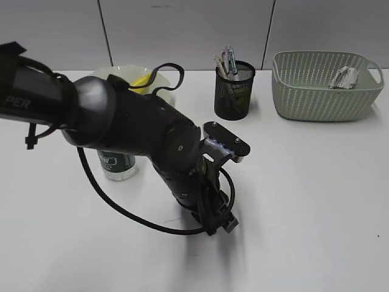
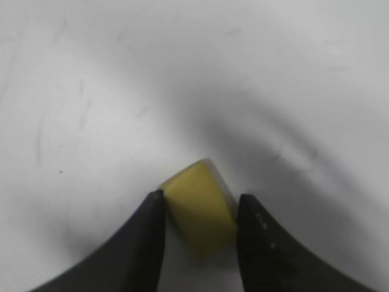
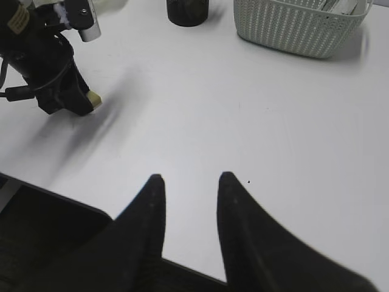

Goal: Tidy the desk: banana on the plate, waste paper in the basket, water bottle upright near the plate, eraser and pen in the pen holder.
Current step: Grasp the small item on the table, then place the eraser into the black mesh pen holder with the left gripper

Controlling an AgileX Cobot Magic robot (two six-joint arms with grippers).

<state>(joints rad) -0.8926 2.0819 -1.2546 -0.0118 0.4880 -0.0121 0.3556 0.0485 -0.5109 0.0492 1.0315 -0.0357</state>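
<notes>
My left claw [image 2: 200,213] clamped on the eraser [image 2: 199,213], down on the surface [image 1: 304,201].
My right claw [image 3: 190,182] hangs apart, empty. Behind my arm: bottle [image 1: 118,164], plate [image 1: 124,74] with banana [image 1: 142,81]; holder [image 1: 234,90] and basket [image 1: 325,91] well clear.

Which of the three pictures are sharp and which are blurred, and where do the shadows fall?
Left wrist view: soft focus throughout; the eraser and the fingers have fuzzy edges, with a dark shadow on the table beyond them. Exterior view: sharp, even light, with a faint shadow under the left arm. Right wrist view: fairly sharp; the left gripper casts a soft shadow to its right.
</notes>
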